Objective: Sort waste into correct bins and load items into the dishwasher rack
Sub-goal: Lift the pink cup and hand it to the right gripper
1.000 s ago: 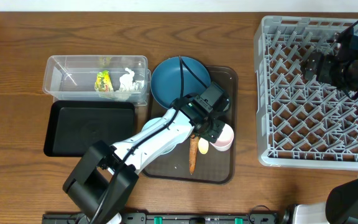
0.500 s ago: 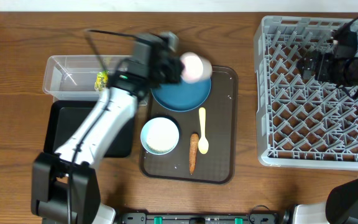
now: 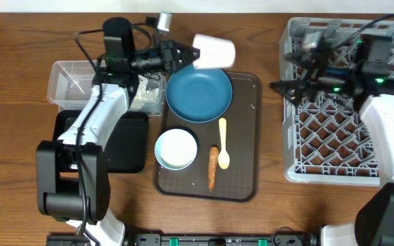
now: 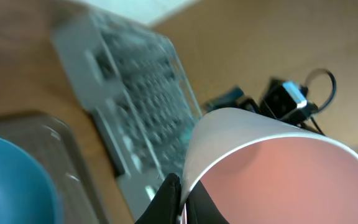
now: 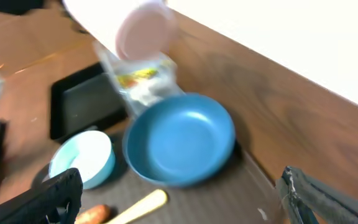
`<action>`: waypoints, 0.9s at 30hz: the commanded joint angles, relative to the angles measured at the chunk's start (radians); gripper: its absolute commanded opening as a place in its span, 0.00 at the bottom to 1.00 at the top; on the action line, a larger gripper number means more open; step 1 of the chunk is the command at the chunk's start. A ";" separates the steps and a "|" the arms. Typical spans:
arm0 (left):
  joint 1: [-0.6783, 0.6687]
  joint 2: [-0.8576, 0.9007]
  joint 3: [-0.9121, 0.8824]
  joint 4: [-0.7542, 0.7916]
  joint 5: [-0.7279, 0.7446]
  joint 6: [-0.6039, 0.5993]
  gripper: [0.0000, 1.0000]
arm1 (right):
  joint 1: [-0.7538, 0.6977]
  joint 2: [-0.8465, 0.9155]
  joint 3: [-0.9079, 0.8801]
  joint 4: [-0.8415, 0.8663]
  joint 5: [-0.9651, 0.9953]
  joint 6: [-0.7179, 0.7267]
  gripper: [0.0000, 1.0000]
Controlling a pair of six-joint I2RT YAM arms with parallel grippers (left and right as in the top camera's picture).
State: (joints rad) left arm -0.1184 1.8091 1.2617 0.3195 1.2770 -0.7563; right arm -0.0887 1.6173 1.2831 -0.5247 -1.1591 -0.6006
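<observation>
The left hand (image 3: 187, 55) is clamped on the rim of the pink cup (image 3: 214, 50), one finger tucked inside the mouth as its own wrist camera shows. It holds the cup in the air on its side, base pointing toward the rack (image 3: 334, 137), above the far edge of the brown tray (image 3: 248, 184). A rim pinch like that seems the only way to lift a smooth cup with two thin fingers, and turning it sideways looks like a way of offering it across. The right hand (image 3: 289, 68) is spread wide and holds nothing, reaching out from over the rack's near corner toward the cup but well apart from it. I take this as a handover being set up, since the rack sits on the right arm's side of the counter (image 3: 19, 68). The blue plate (image 3: 198, 94), pale bowl (image 3: 176, 149) and yellow spoon (image 3: 222, 142) wait on the brown tray with the carrot (image 3: 212, 167) just beside the spoon. The clear tub (image 3: 70, 85) holds a wrapper (image 5: 138, 78), while the black tray (image 3: 132, 137) beside it looks bare, probably kept for the carrot.
</observation>
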 commanded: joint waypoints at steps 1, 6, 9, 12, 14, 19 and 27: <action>-0.042 0.003 0.013 0.016 0.104 -0.035 0.06 | 0.066 0.006 -0.013 0.040 -0.106 -0.051 0.98; -0.095 0.003 0.013 0.016 0.103 -0.034 0.06 | 0.144 0.006 -0.014 0.099 -0.101 -0.051 0.95; -0.111 0.003 0.013 0.016 0.103 -0.034 0.06 | 0.168 0.006 -0.014 0.126 -0.101 -0.041 0.92; -0.114 0.003 0.013 0.016 0.103 -0.035 0.06 | 0.177 0.006 -0.014 0.154 -0.104 -0.011 0.90; -0.114 0.003 0.013 0.016 0.104 -0.035 0.06 | 0.180 0.006 -0.013 0.179 -0.117 0.002 0.88; -0.114 0.003 0.013 0.016 0.103 -0.035 0.06 | 0.193 0.006 -0.014 0.201 -0.140 0.002 0.68; -0.114 0.003 0.013 0.016 0.103 -0.035 0.06 | 0.203 0.006 -0.014 0.200 -0.140 0.001 0.61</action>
State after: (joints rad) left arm -0.2344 1.8107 1.2617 0.3264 1.3651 -0.7891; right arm 0.0929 1.6173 1.2724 -0.3233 -1.2633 -0.6025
